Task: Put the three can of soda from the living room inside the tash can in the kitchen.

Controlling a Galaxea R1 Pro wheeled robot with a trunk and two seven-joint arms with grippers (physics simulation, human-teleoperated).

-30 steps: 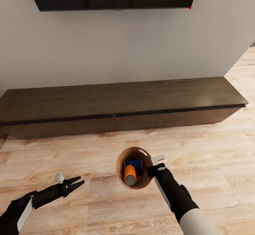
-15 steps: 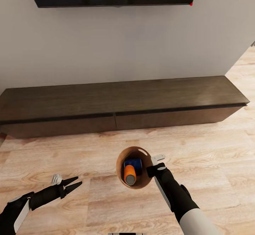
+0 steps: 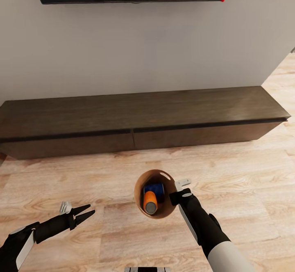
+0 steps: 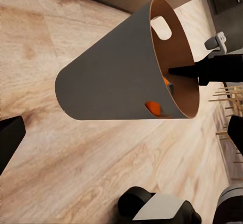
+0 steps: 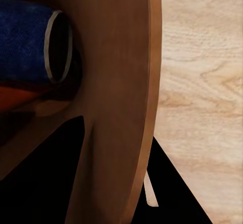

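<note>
Right gripper [image 3: 175,197] clamped on tash can [image 3: 141,206] rim at 3 o'clock, one finger inside wall, one outside. Can carried above plank floor [image 3: 246,181]. Orange can [image 3: 150,202] and blue can [image 3: 153,189] inside. Left gripper [image 3: 91,211] at 9 o'clock, jaws spread, empty.

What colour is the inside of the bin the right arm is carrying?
Brown; the trash can shows it best in the head view, with blue and orange cans inside.
</note>
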